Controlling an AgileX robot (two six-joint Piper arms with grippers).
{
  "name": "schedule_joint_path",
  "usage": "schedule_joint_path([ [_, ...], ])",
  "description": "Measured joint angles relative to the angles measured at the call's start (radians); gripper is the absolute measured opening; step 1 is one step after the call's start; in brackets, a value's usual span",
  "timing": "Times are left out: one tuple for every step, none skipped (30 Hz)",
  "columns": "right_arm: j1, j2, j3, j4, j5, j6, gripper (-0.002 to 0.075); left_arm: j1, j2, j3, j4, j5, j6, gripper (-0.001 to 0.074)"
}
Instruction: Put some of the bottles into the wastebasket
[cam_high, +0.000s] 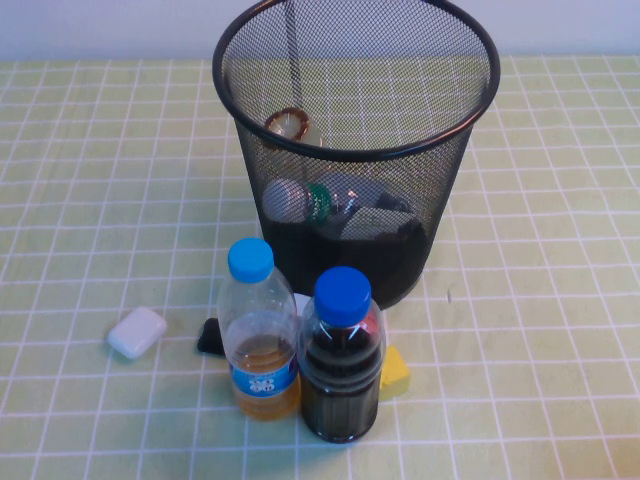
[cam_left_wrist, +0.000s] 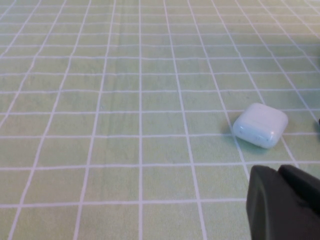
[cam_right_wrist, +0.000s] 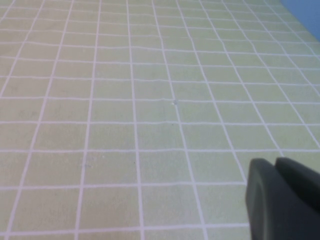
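From above you see both bottles (cam_high: 300, 200) standing in front of the wastebasket (cam_high: 450, 190) on the table (cam_high: 540, 330); your left gripper (cam_left_wrist: 285, 202) hovers near a white case (cam_left_wrist: 260, 125), your right gripper (cam_right_wrist: 282, 197) above bare cloth, their grip unreadable.

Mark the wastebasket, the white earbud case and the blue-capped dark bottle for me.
wastebasket (cam_high: 352, 152): high view, near side of the solid black rim.
white earbud case (cam_left_wrist: 260, 125): left wrist view, middle of its top face.
blue-capped dark bottle (cam_high: 341, 385): high view, dark-filled body below the cap.
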Motion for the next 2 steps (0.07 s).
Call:
schedule_joint_path([
  [0.0, -0.002, 0.0, 0.0, 0.0, 0.0, -0.0008, 0.0, 0.0, 0.0, 0.0, 0.0, 0.0, -0.0003],
  [0.0, -0.002, 0.0, 0.0, 0.0, 0.0, -0.0008, 0.0, 0.0, 0.0, 0.0, 0.0, 0.0, -0.0003],
])
